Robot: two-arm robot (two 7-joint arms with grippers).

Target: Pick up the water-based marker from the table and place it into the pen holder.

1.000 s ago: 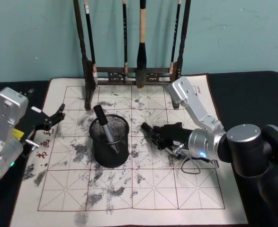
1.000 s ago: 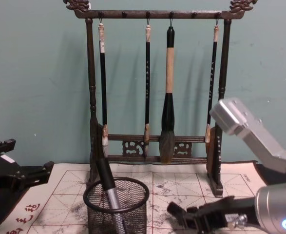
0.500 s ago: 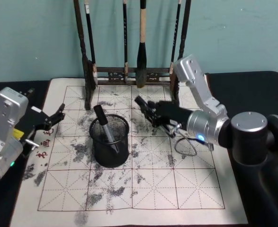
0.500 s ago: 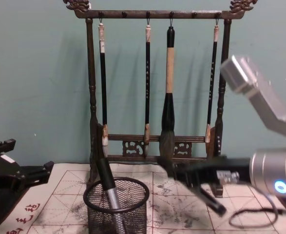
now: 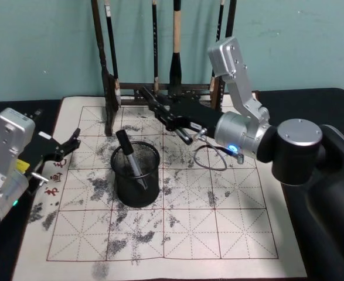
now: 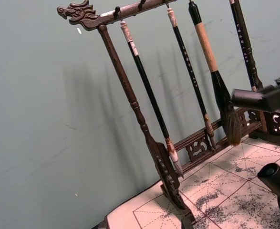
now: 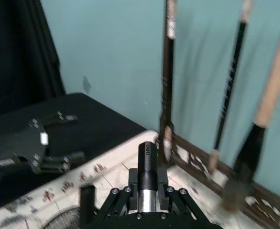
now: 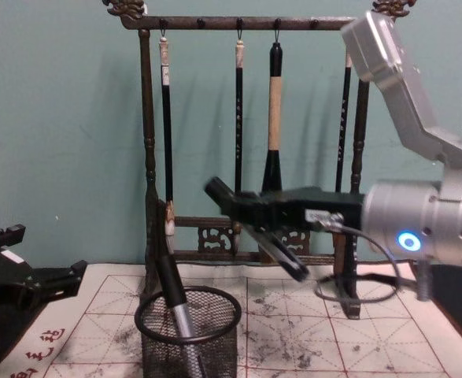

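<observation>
The water-based marker (image 5: 183, 136), black cap over a silver barrel, is tilted in the air with my right gripper (image 5: 164, 114) shut on it. In the right wrist view the marker (image 7: 147, 164) stands between the fingers (image 7: 125, 192). It hangs above and behind the pen holder (image 5: 135, 175), a black wire-mesh cup on the mat. From the chest the marker (image 8: 287, 260) is up and right of the holder's rim (image 8: 188, 315). Another dark marker (image 5: 127, 153) leans inside the holder. My left gripper (image 5: 66, 145) rests open at the mat's left edge.
A tall dark wooden brush rack (image 5: 110, 88) with several hanging brushes stands at the back of the ink-stained practice mat (image 5: 177, 234), close behind my right gripper. A thin cable loop (image 5: 210, 158) trails from the right wrist. Black tablecloth surrounds the mat.
My right gripper has risen from the mat with the marker and swung left and back, from beside the holder to above its far side. The left arm has not moved.
</observation>
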